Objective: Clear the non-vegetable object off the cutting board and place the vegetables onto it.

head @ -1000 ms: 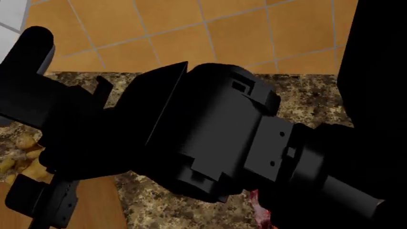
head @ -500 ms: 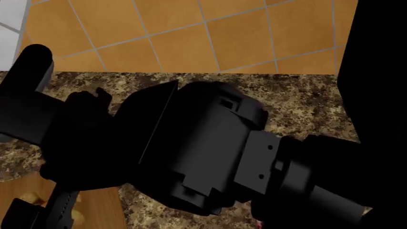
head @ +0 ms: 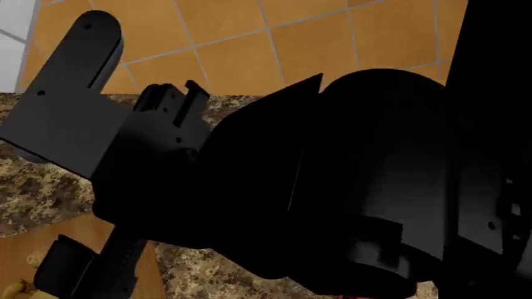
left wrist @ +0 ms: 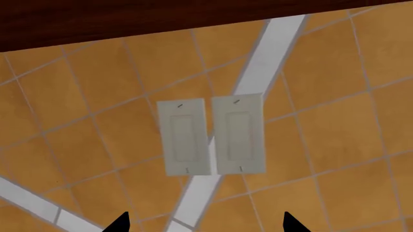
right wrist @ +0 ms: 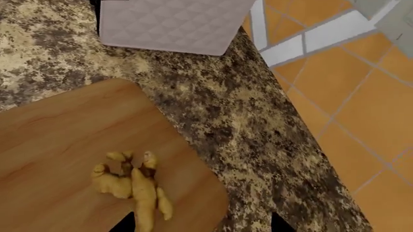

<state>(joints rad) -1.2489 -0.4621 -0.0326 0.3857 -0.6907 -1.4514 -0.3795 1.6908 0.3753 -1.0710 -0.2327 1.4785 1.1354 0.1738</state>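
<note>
The ginger root (right wrist: 132, 186), knobbly and yellow-tan, lies on the light-brown cutting board (right wrist: 58, 145) near its rounded corner. My right gripper (right wrist: 201, 224) is open just above that corner, and one dark fingertip (right wrist: 125, 223) sits beside the ginger's long end. My left gripper (left wrist: 205, 224) is open and empty, pointing at the tiled wall. The head view is mostly filled by my black arms; only a strip of the cutting board (head: 33, 243) and a bit of ginger (head: 12, 288) show at the lower left. A sliver of the steak's red edge shows at the bottom, and the onion is out of view.
A white quilted object (right wrist: 168, 21) stands on the speckled granite counter (right wrist: 258, 140) beyond the board. Orange tiled wall rises behind the counter, with two white switch plates (left wrist: 212, 135) under a dark cabinet (left wrist: 161, 19).
In the head view the right arm has swung up and now blocks most of the frame. The ginger has gone from beyond the board's far edge to lying on the board. The steak's red edge still shows a little.
</note>
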